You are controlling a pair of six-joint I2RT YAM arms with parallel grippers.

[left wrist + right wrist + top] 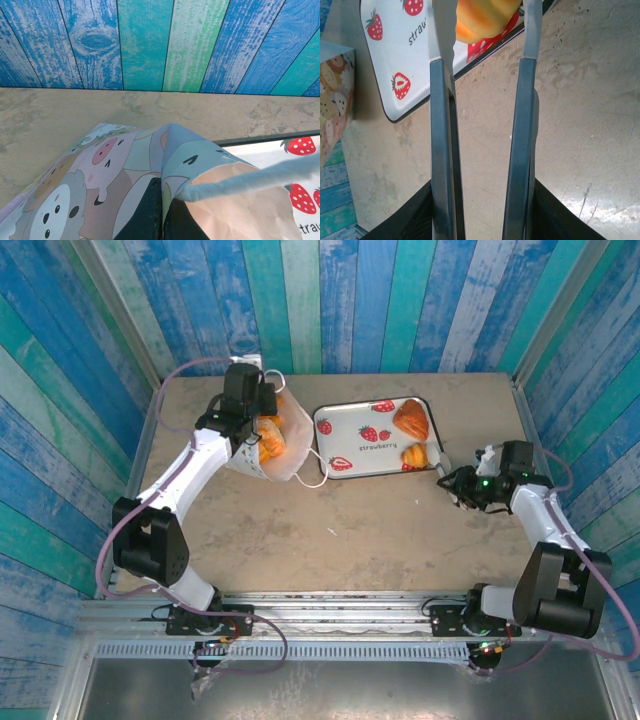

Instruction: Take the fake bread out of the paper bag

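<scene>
2 pastries [410, 420] lie on the tray [350, 440]; left jaws clenched on the paper bag [285, 468], right jaws parted; remaining fake bread [270, 440] needs a steady, open bag mouth.

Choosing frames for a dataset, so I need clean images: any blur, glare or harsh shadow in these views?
Top external: evenly lit, sharp, only soft shadows by the paper bag. Left wrist: the cord handle near the lens is blurred, the bag's print sharp. Right wrist: the jaws are dim, the bread slightly soft, bright glare on the table.
</scene>
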